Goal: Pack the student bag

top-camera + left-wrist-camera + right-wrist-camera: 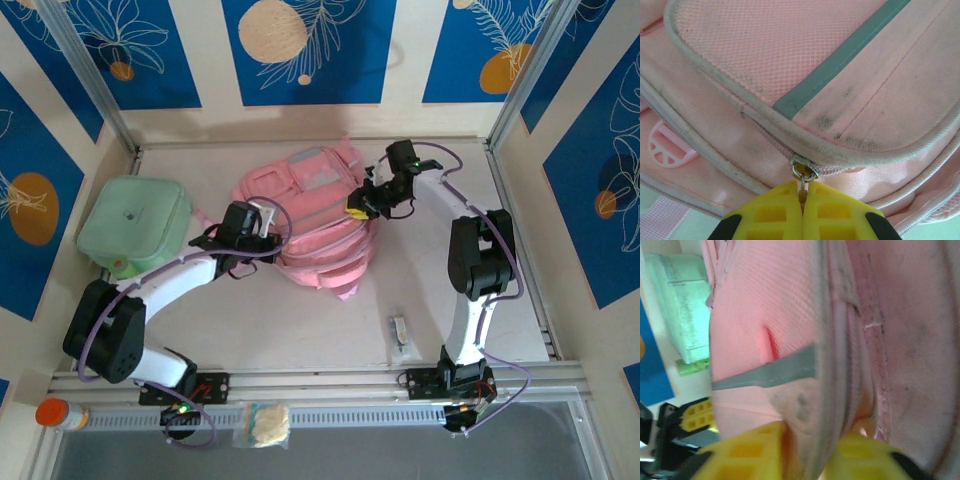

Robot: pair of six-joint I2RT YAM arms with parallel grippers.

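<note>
Opening stage, I reckon. My left hand (803, 194) is clamped tight on the little metal zipper pull (804, 171) of the big pink fabric backpack (310, 225), which lies flat mid-desk (300, 330). My right hand (812, 436) has its fingers apart around the bag's piped rim. Pinching or loose, can't tell. Next move probably wants a steady drag along the zip track with the bag braced. The mint-green square soft case (135, 225) sits near the bag's left side, crowding that end.

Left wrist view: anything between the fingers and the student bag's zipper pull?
Nothing visible. The left fingers are shut directly on the zipper pull of the student bag.
</note>
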